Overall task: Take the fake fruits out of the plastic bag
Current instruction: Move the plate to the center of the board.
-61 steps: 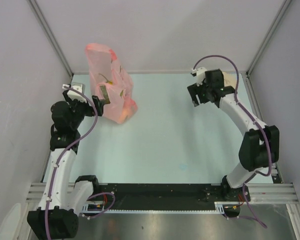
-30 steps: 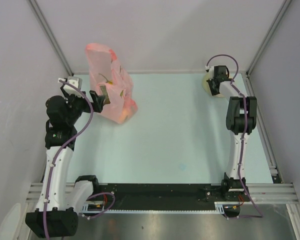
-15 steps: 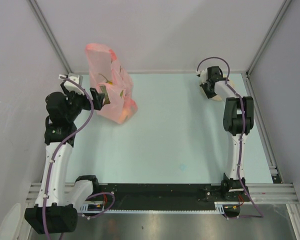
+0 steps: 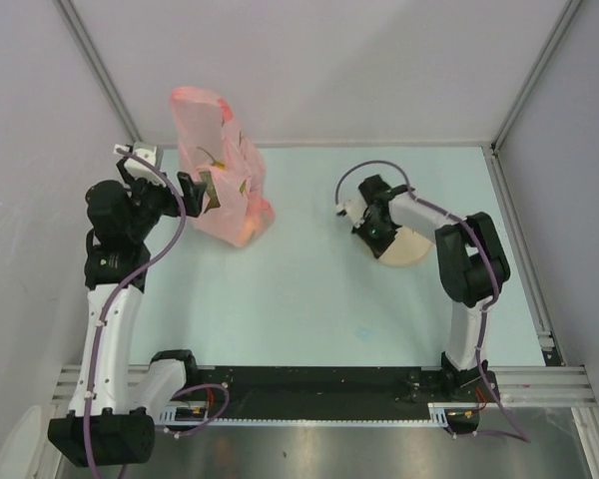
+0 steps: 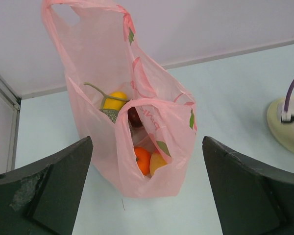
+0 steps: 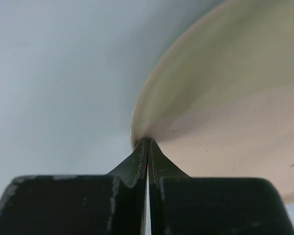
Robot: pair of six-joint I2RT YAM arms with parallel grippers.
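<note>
My left gripper (image 4: 194,190) is wide open and faces the bag (image 4: 225,160), which stands near the far left corner of the bench (image 4: 309,299). The fruits (image 5: 142,160) are inside it. My right gripper (image 6: 147,143) pinches the plate (image 4: 409,249) by its rim.

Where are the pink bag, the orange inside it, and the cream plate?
pink bag (image 5: 98,63), left wrist view, on its upper front wall.
orange (image 5: 142,160), left wrist view, its middle, low inside the bag.
cream plate (image 4: 409,251), top view, bare near part by its rim.
</note>
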